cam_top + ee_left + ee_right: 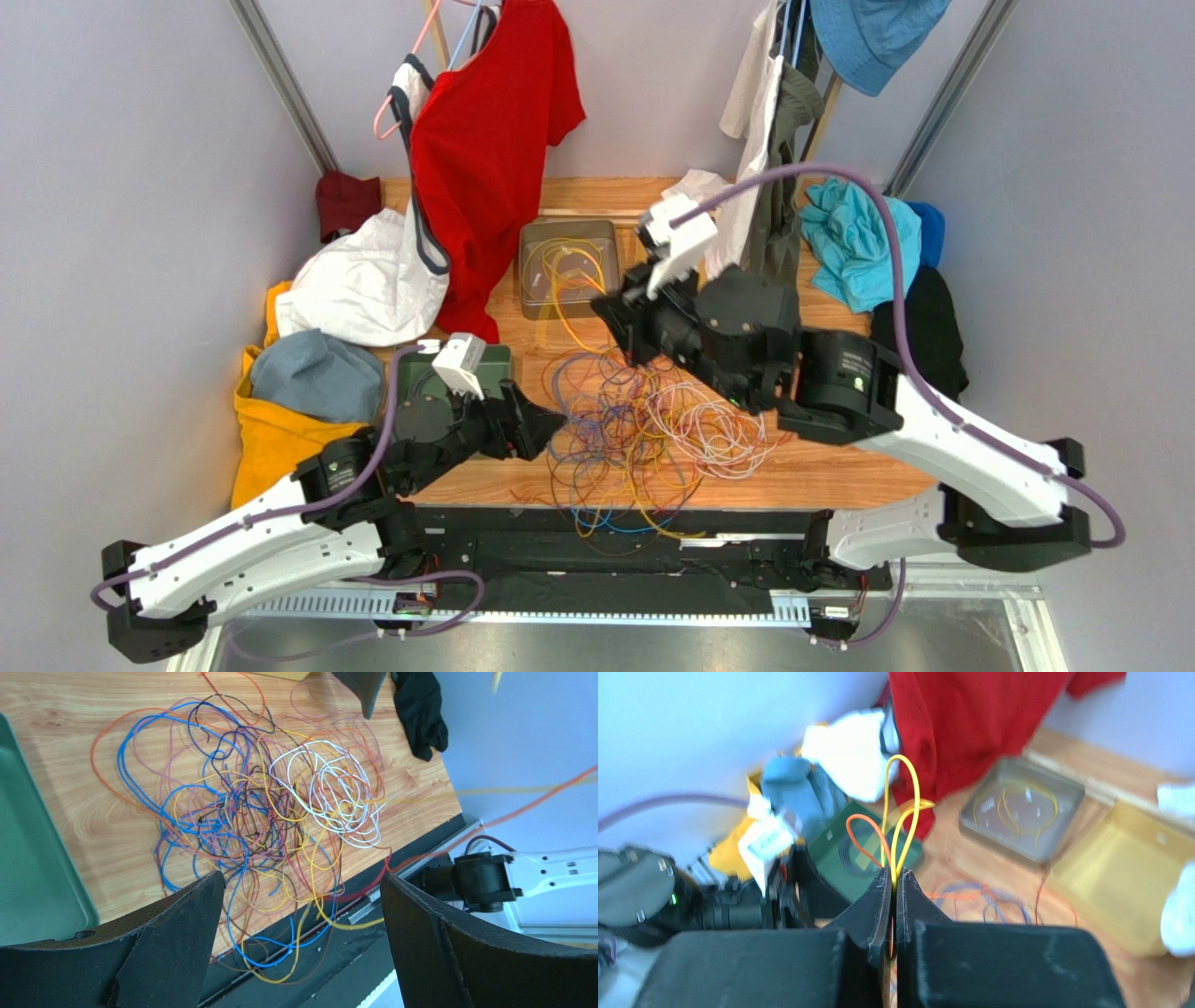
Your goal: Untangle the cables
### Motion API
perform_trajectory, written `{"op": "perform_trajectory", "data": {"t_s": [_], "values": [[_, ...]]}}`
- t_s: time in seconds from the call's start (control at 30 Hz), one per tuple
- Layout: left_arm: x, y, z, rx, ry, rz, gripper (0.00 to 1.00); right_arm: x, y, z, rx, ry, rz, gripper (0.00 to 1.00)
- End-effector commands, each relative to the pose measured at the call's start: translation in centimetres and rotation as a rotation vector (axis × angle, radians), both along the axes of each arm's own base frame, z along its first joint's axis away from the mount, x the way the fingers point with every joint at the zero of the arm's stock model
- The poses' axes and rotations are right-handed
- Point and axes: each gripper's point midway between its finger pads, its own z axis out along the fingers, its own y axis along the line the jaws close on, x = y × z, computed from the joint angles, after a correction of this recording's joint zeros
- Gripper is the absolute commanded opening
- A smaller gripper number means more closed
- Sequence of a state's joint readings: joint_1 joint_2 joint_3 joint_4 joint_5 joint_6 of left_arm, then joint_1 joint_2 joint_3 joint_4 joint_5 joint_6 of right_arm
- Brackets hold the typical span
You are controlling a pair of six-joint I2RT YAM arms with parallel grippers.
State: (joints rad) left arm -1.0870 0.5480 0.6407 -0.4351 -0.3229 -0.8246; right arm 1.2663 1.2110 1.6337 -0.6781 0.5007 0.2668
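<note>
The left arm (232, 543) and right arm (968, 451), at lower frame, are clad in white shells with black joints; lilac hoses (899, 308) are routed along them.

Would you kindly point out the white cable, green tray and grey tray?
white cable (335, 794), left wrist view, middle of its coil.
green tray (35, 854), left wrist view, bare floor.
grey tray (1046, 774), right wrist view, far rim.

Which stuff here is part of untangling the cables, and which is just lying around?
Job: cable tangle, yellow cable pinched in the right fingers, probably the grey tray.
Lying about: red shirt, white cloth, teal cloth, black cloth.
</note>
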Motion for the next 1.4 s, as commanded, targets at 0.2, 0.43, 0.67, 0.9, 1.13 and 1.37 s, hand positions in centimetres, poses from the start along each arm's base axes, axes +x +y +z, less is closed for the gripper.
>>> {"op": "perform_trajectory", "data": {"t_s": [0.2, 0.43, 0.67, 0.9, 1.13, 1.37], "values": [[-1.0, 3.0, 2.5, 0.006, -0.036, 0.016, 0.92, 3.0, -0.6, 9.4, 0.109, -0.139, -0.088, 0.0], [-1.7, 3.8, 0.3, -0.018, 0.001, 0.022, 0.92, 4.8, 0.9, 2.3, -0.004, -0.021, -0.108, 0.0], [-1.5, 3.0, 0.3, -0.076, -0.015, 0.017, 0.92, 4.2, 0.9, -7.6, -0.062, 0.119, -0.113, 0.0], [-1.0, 0.3, -1.3, -0.033, 0.025, -0.025, 0.92, 3.4, -0.4, -10.4, -0.068, 0.16, -0.12, 0.0], [-0.7, -1.0, -1.3, -0.03, 0.024, -0.047, 0.92, 2.6, -1.8, -12.8, -0.082, 0.193, -0.132, 0.0], [-0.4, -1.3, -2.4, -0.036, 0.033, -0.035, 0.92, 1.9, -2.9, -13.6, -0.061, 0.205, -0.128, 0.0]]}}
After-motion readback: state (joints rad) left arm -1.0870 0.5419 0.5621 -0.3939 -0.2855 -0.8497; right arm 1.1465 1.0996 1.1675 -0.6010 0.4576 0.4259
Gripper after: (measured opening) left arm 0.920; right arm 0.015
